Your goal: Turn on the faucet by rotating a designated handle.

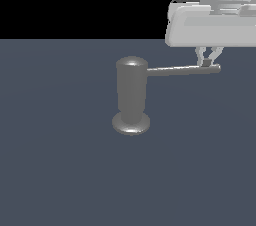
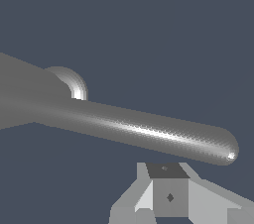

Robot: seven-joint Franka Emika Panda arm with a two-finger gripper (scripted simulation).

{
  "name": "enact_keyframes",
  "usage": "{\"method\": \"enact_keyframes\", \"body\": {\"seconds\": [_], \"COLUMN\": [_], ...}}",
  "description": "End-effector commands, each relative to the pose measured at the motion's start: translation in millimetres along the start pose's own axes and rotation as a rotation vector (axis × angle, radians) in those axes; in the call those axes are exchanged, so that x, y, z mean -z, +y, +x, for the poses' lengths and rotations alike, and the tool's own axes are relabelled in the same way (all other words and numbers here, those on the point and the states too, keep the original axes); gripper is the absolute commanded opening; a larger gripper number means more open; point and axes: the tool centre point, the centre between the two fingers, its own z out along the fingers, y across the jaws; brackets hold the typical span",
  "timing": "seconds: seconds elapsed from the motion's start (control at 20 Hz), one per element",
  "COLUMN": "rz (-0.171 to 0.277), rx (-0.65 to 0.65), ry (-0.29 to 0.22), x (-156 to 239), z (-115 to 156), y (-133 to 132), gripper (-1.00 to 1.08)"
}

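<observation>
The faucet (image 1: 131,95) is a grey upright cylinder with a domed top on a round disc base, near the middle of the exterior view. Its handle (image 1: 182,70) is a slim rod that projects level from the cylinder's top toward the exterior view's right. My gripper (image 1: 208,62) comes down from above at the rod's outer end, with its fingers together. In the wrist view the handle (image 2: 149,131) runs across the picture with its rounded tip free, and my shut gripper (image 2: 167,193) sits right beside it near the tip, holding nothing. I cannot tell if it touches the rod.
The faucet stands on a plain dark blue-grey floor (image 1: 60,170). The arm's white hand body (image 1: 215,25) hangs over the handle's outer end at the upper right of the exterior view.
</observation>
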Motion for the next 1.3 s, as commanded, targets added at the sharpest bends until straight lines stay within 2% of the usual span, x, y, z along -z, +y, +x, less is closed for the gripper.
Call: {"method": "enact_keyframes", "body": {"seconds": [0.0, 0.25, 0.3, 1.25], "rz": [0.003, 0.004, 0.003, 0.003], "rx": [-0.036, -0.038, 0.008, -0.01], "ry": [-0.034, -0.038, -0.001, -0.015], "x": [-16.5, -18.4, -0.4, -9.4], "z": [-7.0, 1.9, 16.0, 75.8], "y": [22.0, 30.9, 6.1, 5.2], "gripper": [-1.0, -1.0, -1.0, -1.0]}}
